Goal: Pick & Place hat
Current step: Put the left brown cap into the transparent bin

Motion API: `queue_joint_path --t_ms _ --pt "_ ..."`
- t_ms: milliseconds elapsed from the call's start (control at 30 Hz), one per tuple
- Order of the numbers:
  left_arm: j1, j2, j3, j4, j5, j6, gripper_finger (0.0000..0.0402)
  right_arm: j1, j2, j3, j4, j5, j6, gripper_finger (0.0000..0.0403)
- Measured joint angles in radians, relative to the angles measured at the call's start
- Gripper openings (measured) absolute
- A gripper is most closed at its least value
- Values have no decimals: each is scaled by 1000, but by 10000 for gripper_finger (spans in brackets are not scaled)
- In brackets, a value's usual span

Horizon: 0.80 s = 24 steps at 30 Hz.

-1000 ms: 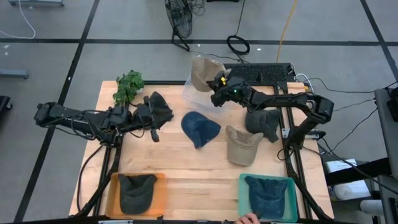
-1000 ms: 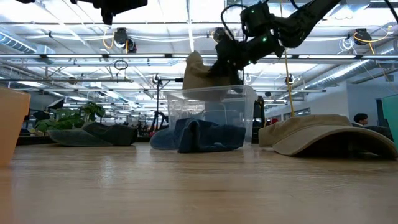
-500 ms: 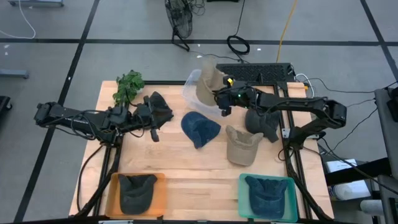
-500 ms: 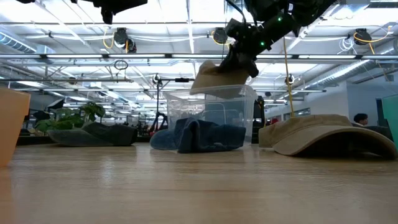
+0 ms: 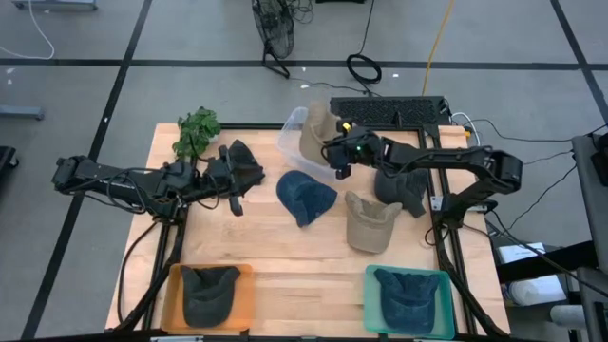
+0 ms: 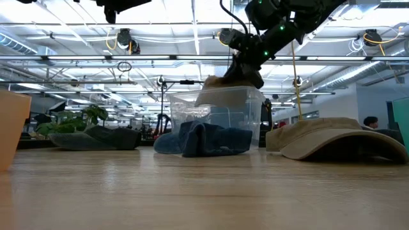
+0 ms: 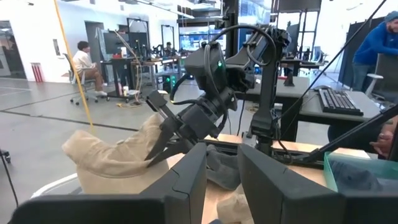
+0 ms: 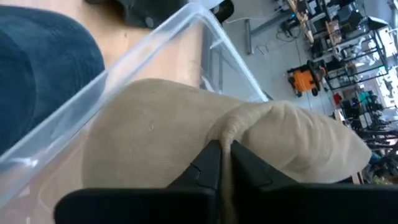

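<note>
Tan corduroy-looking fabric is bunched right between my right gripper's (image 8: pixel 221 163) fingertips, which are pinched together on a fold of the tan hat (image 5: pixel 314 128). The hat hangs directly under the fingers, partly down inside the clear plastic bin (image 5: pixel 292 149), its crown poking above the rim in the low view.

It's soft and floppy, obviously light, and it crumples wherever I pinch it. I reckon a fold of the crown is fine for a drop like this, but the stiffer brim would give more control if it needed to land tidy.

Just beside the bin, toward the table's middle, lies a blue hat (image 5: pixel 306 196). Past my wrist there's a dark grey hat (image 5: pixel 403 189) and another tan cap (image 5: pixel 370 220). Far from the fingers, at the near edge, an orange tray (image 5: pixel 172 285) and a green tray (image 5: pixel 372 280) each hold a hat.

The left gripper (image 5: pixel 230 189) waits well off to the side by a black hat (image 5: pixel 246 161) and a leafy plant (image 5: pixel 196 129); can't tell how its fingers sit.

Surface is pale wood planks. The room behind is an open lab with desks, a keyboard, and a couple of people around.
</note>
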Motion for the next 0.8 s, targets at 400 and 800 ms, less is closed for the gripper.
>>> queue_joint_path --t_ms 400,800 --pt "0 0 0 -37 0 -24 102 0 -1 0 44 2 62 116" --pt "0 0 0 -37 23 -27 102 1 -27 0 134 30 224 124"
